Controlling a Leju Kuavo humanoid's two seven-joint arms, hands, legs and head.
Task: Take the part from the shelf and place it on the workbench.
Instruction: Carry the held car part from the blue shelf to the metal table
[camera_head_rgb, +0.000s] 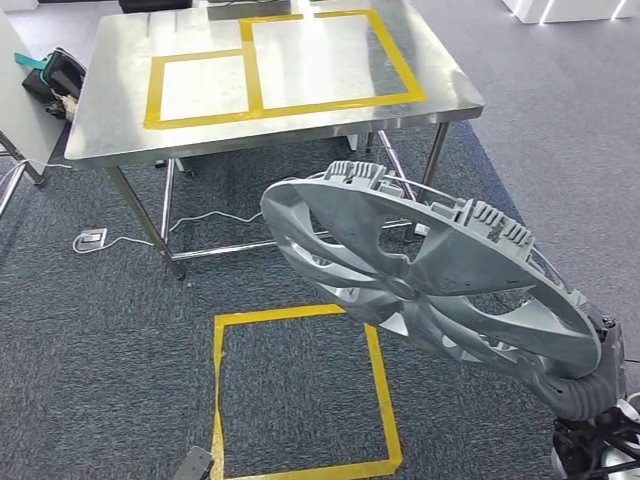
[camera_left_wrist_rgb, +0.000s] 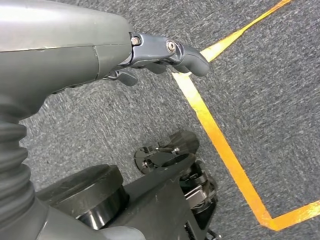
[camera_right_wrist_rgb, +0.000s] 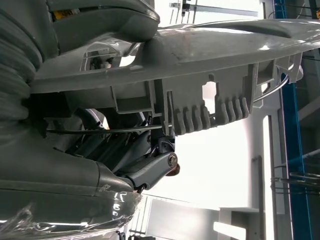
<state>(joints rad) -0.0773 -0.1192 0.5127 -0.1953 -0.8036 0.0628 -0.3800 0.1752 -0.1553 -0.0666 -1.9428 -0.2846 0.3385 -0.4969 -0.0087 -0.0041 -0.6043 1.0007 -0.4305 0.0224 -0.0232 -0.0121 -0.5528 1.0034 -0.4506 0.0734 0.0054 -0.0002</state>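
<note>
Part (camera_head_rgb: 423, 265), a silver spoked wheel cover, hangs tilted in the air near me on the right, my right hand (camera_right_wrist_rgb: 124, 150) gripping its rim. Beyond it stands the steel workbench (camera_head_rgb: 113, 120) with yellow tape rectangles. My left hand (camera_left_wrist_rgb: 158, 55) holds nothing, fingers loosely curled, above the grey carpet (camera_left_wrist_rgb: 264, 100).

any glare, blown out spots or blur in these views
Head view: sharp, soft glare on the steel workbench and a sheen on the wheel cover. Right wrist view: background blown out white behind the wheel cover's rim, the right robot hand dark against it. Left wrist view: evenly lit, carpet slightly smeared near the left robot hand.
</note>
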